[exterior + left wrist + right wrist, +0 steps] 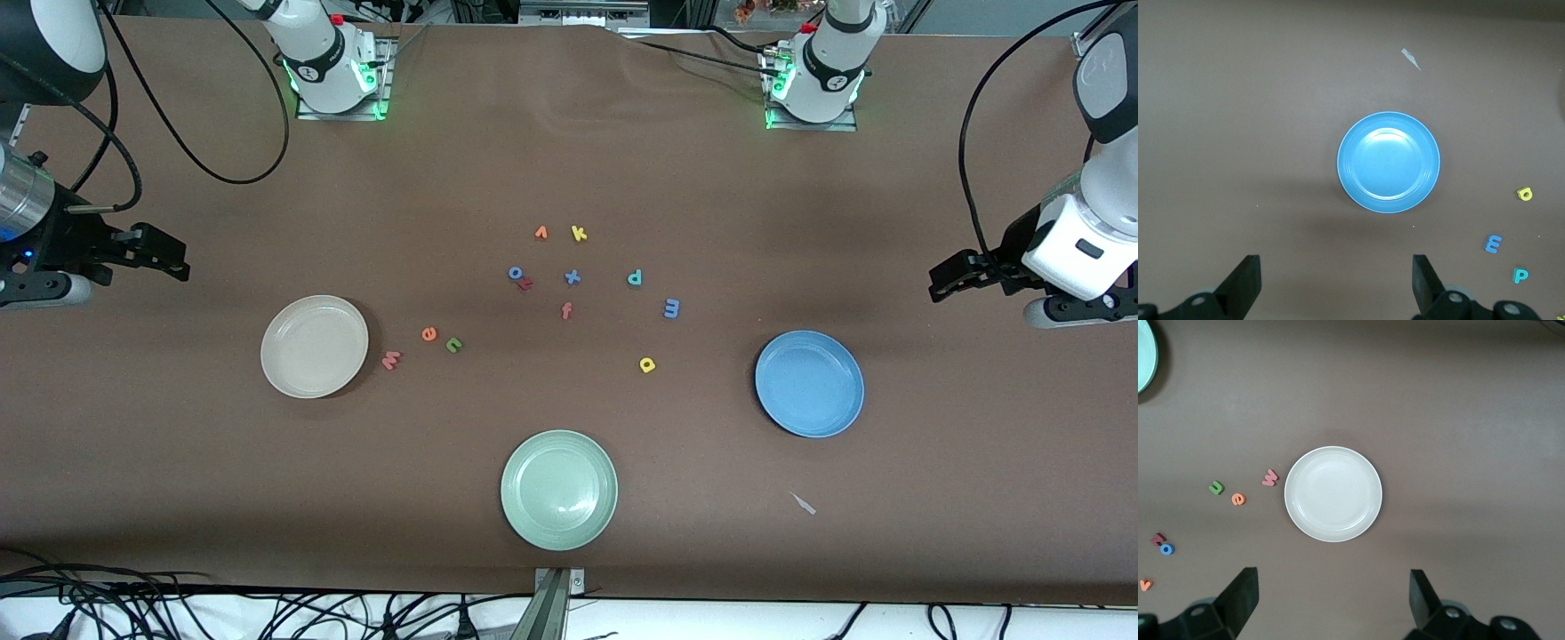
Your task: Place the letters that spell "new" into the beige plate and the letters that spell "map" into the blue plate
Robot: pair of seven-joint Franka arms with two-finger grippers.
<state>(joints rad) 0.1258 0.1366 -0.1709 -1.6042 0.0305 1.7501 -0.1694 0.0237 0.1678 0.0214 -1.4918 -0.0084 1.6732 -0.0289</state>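
Observation:
The beige plate lies empty toward the right arm's end. Beside it lie the pink w, orange e and green n. Toward the left arm's end the blue plate is empty too. Near it are the yellow a, blue m and teal p. My right gripper hangs open over its table end. My left gripper does the same, holding nothing.
A pale green plate sits nearest the front camera. Spare letters lie mid-table: orange v, yellow k, blue o, blue x, salmon f. A paper scrap lies near the blue plate.

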